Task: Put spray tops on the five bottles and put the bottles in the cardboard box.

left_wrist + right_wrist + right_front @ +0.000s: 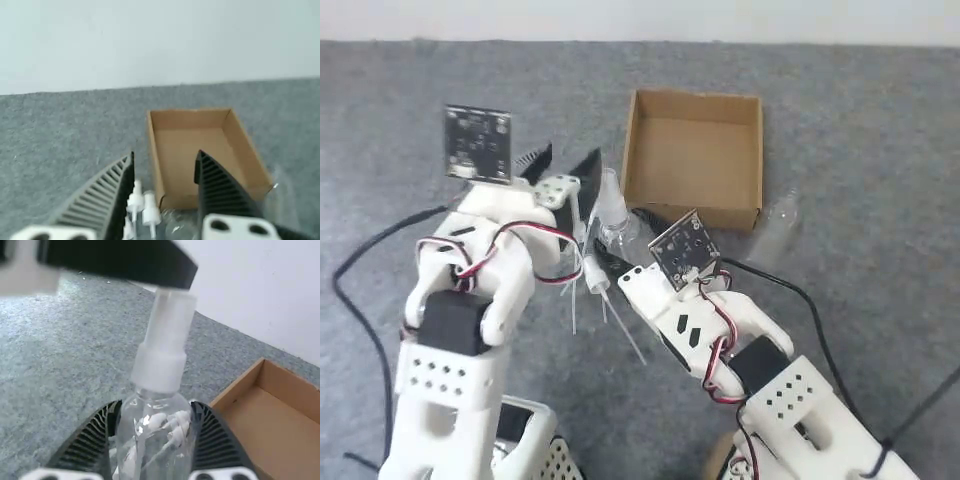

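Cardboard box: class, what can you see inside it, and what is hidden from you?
The cardboard box shows a bare brown floor in the high view, with no bottles in it. Its near wall covers a strip of floor just behind it, so that part cannot be checked.

A grey, felt-like mat (880, 120) lies under everything; a plain pale wall (160, 40) rises behind it.

A grey, felt-like counter (880, 120) carries an open cardboard box (629, 150), upright toward its far side. A clear bottle (778, 225) lies just beside the box's right front corner. Loose spray tops (597, 282) with thin tubes lie between the two arms. A black cable (337, 283) trails at the left.
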{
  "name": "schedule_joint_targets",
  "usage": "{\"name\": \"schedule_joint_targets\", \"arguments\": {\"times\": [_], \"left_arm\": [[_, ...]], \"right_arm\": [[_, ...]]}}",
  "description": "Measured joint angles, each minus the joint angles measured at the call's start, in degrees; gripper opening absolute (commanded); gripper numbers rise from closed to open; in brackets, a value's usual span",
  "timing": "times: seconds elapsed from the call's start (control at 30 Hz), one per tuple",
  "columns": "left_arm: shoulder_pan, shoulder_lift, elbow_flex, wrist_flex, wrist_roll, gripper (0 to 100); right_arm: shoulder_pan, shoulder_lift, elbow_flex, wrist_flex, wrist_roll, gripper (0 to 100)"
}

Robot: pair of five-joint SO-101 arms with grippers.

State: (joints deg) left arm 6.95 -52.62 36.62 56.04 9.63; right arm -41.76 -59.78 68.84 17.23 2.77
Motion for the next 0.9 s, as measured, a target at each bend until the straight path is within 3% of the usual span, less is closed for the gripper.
{"name": "schedule_joint_targets", "arguments": {"times": [0.4,0.63,0.77,0.9], "left_arm": [[-0.35,-10.46,7.91,0.62,-3.78,19],[-0.18,-14.68,8.0,4.57,-4.04,19],[-0.18,-18.73,9.58,4.57,-3.87,19],[0.0,-20.66,16.53,4.57,-3.87,27]], "right_arm": [[0.18,0.09,0.26,0.7,0.0,0.6],[10.37,0.79,-3.43,0.7,-0.09,0.6],[12.48,7.3,-10.11,0.7,-0.09,0.6],[12.4,18.37,-18.9,0.79,-0.09,0.6]]}}
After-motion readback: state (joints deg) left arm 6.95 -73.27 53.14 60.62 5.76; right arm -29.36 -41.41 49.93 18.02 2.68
